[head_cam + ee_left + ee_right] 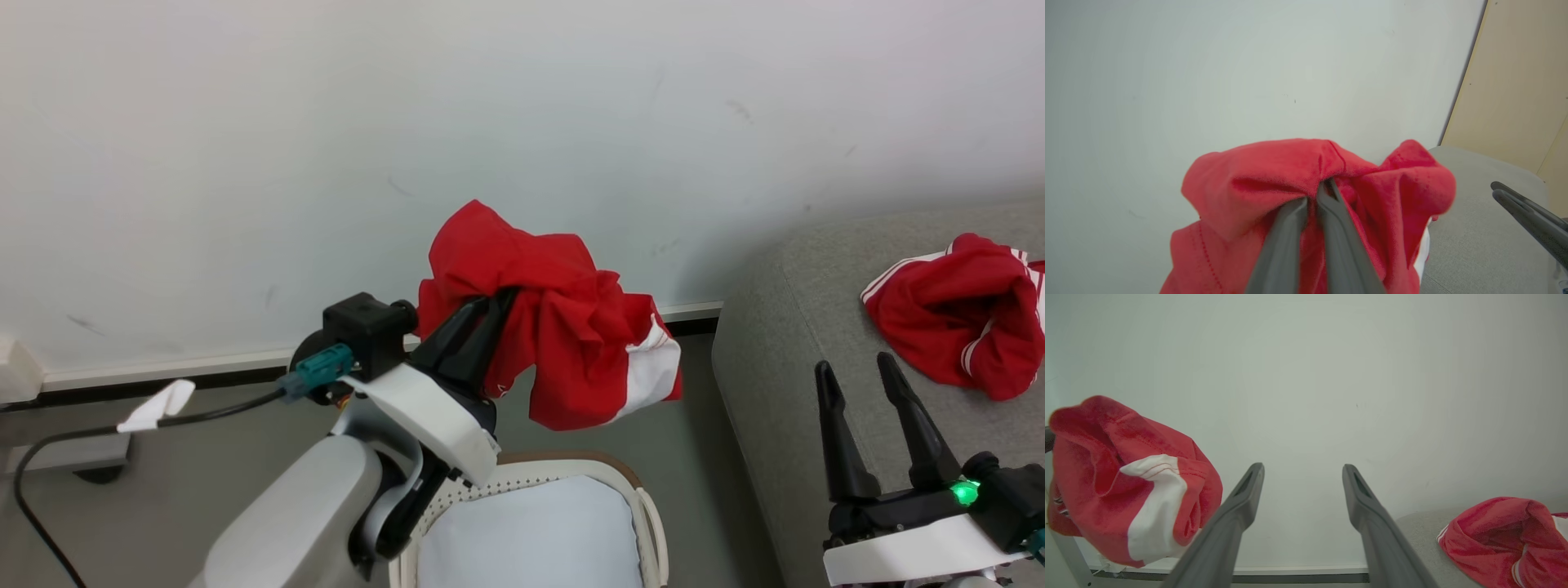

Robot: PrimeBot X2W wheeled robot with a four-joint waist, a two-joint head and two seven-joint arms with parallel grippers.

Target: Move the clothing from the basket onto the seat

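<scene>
Nearest you, the basket (647,510) sits at the bottom of the head view. The part you can see holds white lining (531,531) and no red, though the frame cuts off its near end. Above it, your left gripper (504,300) is clamped on a bunched red garment (571,343), which hangs in the air short of the seat (775,343). Your right gripper (853,365) stands spread and empty over the seat's near edge. Further back, a second garment (955,327) already lies on the seat.

As I judge it, one piece is delivered and one is in transit; the carry across and the release remain. The left wrist view gives you the pinch itself, fingers (1290,228) nearly together in a fold. The right wrist view gives you the held garment's white panel (1155,498) hanging free.
</scene>
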